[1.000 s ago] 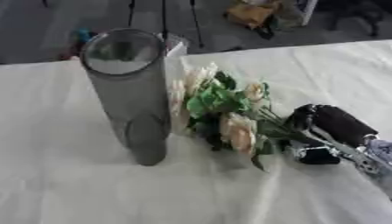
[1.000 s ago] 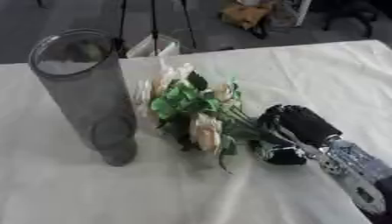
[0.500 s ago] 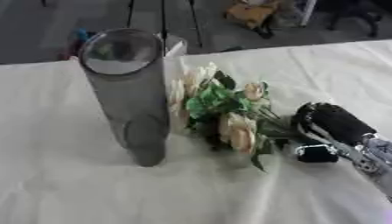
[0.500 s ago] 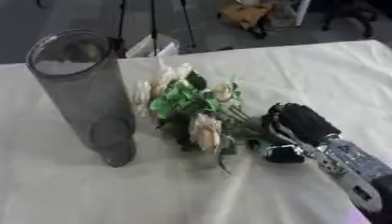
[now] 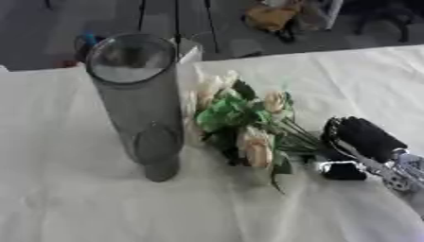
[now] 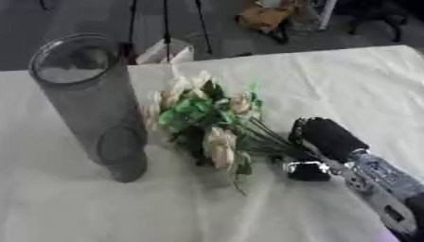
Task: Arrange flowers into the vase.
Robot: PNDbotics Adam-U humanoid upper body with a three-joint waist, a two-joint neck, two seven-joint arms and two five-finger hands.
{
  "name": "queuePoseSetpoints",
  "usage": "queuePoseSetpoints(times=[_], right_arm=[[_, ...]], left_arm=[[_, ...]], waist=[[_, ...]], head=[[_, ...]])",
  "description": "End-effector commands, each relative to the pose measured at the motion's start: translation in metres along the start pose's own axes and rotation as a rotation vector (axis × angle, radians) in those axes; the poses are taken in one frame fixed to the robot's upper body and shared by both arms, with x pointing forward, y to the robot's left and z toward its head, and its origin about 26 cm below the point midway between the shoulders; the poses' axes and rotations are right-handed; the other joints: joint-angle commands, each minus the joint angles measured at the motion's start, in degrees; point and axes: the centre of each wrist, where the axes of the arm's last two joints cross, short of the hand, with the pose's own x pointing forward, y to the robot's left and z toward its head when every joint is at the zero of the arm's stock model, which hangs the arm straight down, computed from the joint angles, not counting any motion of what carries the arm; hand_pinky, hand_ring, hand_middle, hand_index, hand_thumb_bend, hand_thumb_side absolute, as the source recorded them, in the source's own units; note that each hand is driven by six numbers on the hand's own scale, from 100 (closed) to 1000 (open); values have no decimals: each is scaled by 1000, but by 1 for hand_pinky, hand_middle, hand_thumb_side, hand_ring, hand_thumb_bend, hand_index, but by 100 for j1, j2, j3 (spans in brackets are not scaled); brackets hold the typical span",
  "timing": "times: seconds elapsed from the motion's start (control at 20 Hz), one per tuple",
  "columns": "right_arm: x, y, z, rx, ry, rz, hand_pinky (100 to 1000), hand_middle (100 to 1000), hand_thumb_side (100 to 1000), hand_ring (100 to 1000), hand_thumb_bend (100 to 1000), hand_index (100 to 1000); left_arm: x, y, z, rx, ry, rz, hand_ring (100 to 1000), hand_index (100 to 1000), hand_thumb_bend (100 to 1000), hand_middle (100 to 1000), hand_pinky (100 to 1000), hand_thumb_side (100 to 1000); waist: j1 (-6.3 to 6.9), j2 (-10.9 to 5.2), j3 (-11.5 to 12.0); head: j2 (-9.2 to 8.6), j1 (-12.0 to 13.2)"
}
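A tall smoky glass vase (image 5: pixel 139 101) stands upright on the white tablecloth (image 5: pixel 99 208), left of centre, with nothing in it. A bunch of cream roses with green leaves (image 5: pixel 240 120) lies on the cloth just to its right, blooms toward the vase, stems (image 6: pixel 278 139) pointing right. My right hand (image 6: pixel 319 142) comes in from the lower right and its fingers are curled round the stem ends. My left hand shows in neither view.
The table's far edge (image 5: pixel 290 54) runs across the top. Beyond it lie a dark floor, stand legs (image 6: pixel 165 21) and a tan bag (image 5: pixel 273 16). A small white box (image 6: pixel 162 49) sits behind the vase.
My right hand has shifted slightly to the right, away from the blooms, and closed on the stems. The vase and flowers have stayed in place.
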Motion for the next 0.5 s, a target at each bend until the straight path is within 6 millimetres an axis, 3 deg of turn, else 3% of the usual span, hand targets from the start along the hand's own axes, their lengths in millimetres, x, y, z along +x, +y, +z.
queuePoseSetpoints(times=[0.05, 0.25, 0.3, 0.35, 0.5], right_arm=[[-7, -13, 0, -16, -23, 8, 100, 100, 639, 100, 100, 126], [-10, -12, 1, -35, -46, -35, 100, 100, 606, 100, 100, 100], [-10, -12, 1, -42, -47, -43, 100, 100, 602, 100, 167, 100], [-11, -12, 1, -52, -43, -50, 100, 100, 596, 100, 291, 100], [-13, -13, 1, -96, -31, -70, 100, 100, 617, 100, 435, 100]], left_arm=[[4, 0, -4, -15, -21, -6, 584, 914, 100, 791, 567, 1000], [5, 0, -4, -17, -20, -7, 584, 914, 100, 791, 565, 1000], [5, 0, -4, -18, -21, -7, 584, 914, 100, 791, 565, 1000], [5, 0, -4, -18, -21, -7, 583, 914, 100, 791, 565, 1000], [5, 0, -4, -20, -21, -8, 583, 914, 100, 791, 564, 1000]], waist=[[-67, -15, 0], [-62, 8, 0], [-60, 13, 0], [-57, 18, 1], [-47, 21, 1]], head=[[-88, 6], [-107, 12], [-111, 14], [-115, 19], [-114, 22]])
